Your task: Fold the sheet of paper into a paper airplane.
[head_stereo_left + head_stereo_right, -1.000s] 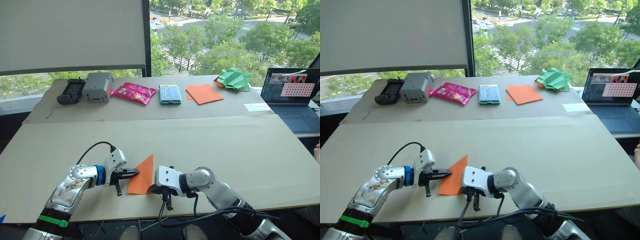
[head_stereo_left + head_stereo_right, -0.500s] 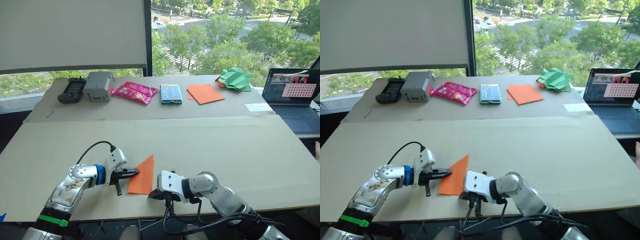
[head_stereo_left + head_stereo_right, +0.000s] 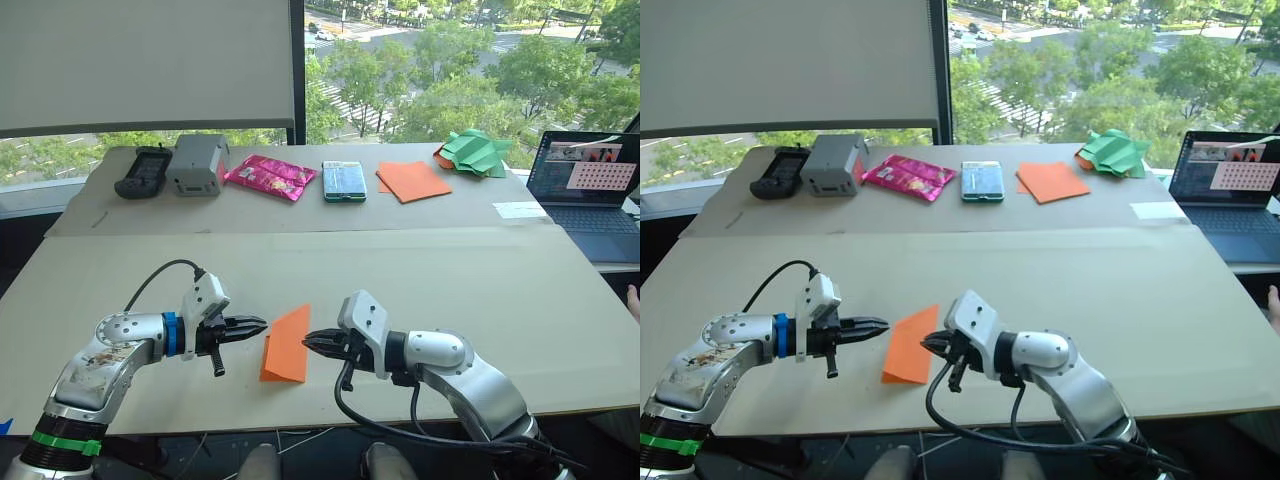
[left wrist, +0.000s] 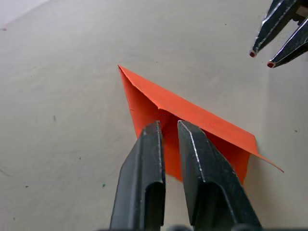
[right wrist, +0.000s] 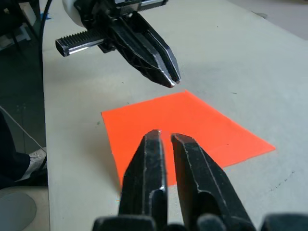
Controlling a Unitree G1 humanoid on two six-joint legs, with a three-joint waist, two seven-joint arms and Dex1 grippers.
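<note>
Both hands flank the creased, wedge-shaped orange sheet of paper (image 3: 287, 345).

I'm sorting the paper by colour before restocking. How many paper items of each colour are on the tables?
Orange: at least 3, the folded sheet of paper between the hands, the flat orange paper at the back, and the orange piece at the left edge of the green heap.
Green: 1, the green paper heap.
White: 1, the white slip beside the laptop.
Total: at least 5.
</note>
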